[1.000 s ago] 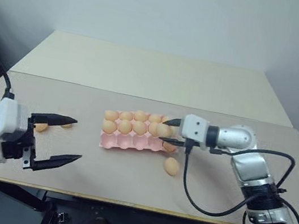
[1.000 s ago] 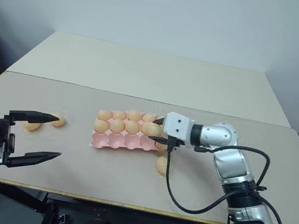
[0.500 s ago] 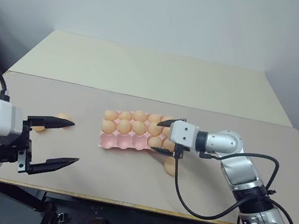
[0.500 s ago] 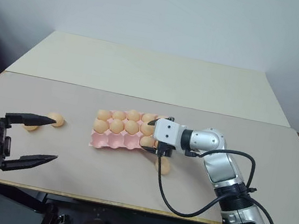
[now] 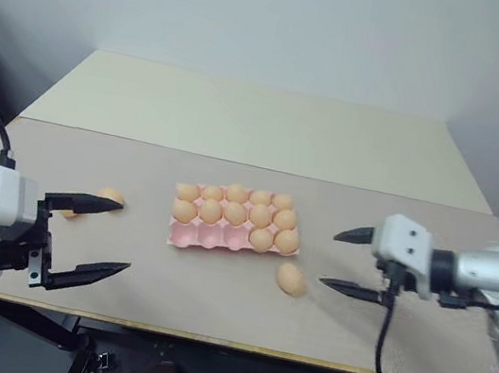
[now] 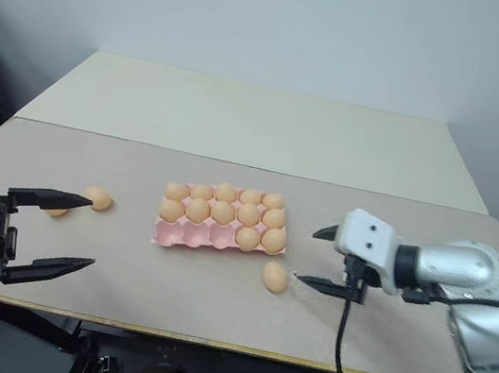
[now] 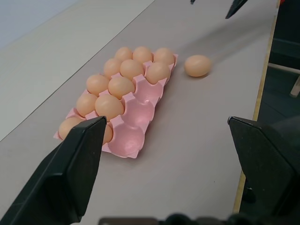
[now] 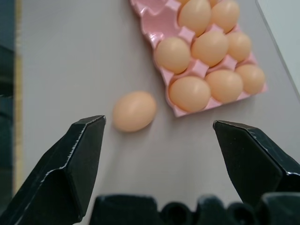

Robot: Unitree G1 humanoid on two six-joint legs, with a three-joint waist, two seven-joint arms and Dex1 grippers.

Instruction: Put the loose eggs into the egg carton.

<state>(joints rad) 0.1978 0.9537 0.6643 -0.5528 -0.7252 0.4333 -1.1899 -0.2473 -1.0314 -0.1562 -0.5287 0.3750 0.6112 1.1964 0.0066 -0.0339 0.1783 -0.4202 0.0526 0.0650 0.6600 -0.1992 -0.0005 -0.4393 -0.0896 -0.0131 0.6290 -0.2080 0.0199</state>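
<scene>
The pink egg carton (image 5: pixel 198 235) lies mid-table with several pale orange eggs in it; three front cups at its left end are bare. One loose egg (image 5: pixel 291 279) rests on the table just off the carton's front right corner. Two more loose eggs (image 5: pixel 111 194) (image 6: pixel 56 210) lie at the left. My right gripper (image 5: pixel 328 257) hovers open and empty, right of the nearest loose egg (image 8: pixel 134 110). My left gripper (image 5: pixel 125 238) is open and empty at the front left, close to the two left eggs.
A second, cream table (image 5: pixel 260 121) adjoins the grey one at the back. The grey table's front edge (image 5: pixel 205 337) runs just below both grippers. A black cable (image 5: pixel 381 347) hangs from my right wrist.
My right gripper opened at the carton's right end, left an egg in the front row, and drew back to the right. The left gripper stayed put.
</scene>
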